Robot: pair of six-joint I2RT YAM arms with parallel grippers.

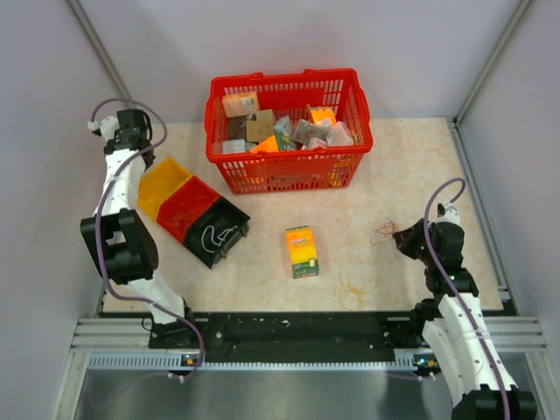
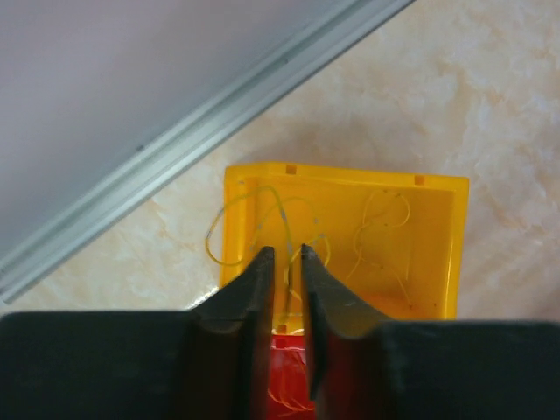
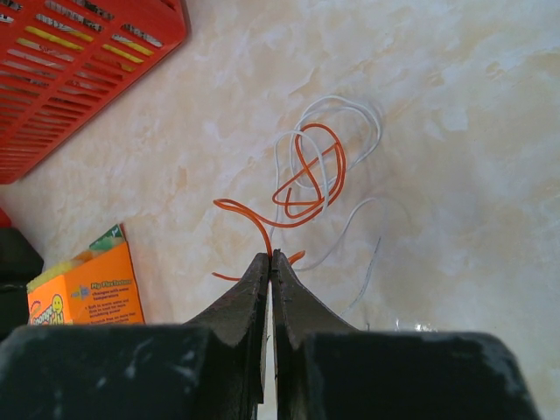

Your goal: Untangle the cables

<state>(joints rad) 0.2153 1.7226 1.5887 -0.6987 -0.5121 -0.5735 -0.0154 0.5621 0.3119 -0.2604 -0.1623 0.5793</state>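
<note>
Cables point(image 3: 306, 175) (orange, wht), thin loops interlaced, in rt jaws

**Soft, even light; wrist views blur up close**

The overhead view is bright and evenly lit from above. It is crisp across the tabletop point(image 1: 411, 166), with only short, faint shadows beside the red basket point(image 1: 284, 171) and the small box point(image 1: 302, 251). In the wrist views the left fingers point(image 2: 254, 297) and right fingers point(image 3: 249, 297) are dark, underexposed and soft at their near ends. Beyond the left fingertips the yellow bin point(image 2: 437, 245) glows saturated and slightly hazy. Just past the right fingertips the cables point(image 3: 306, 175) are sharp, and farther off the tabletop washes pale.
</note>
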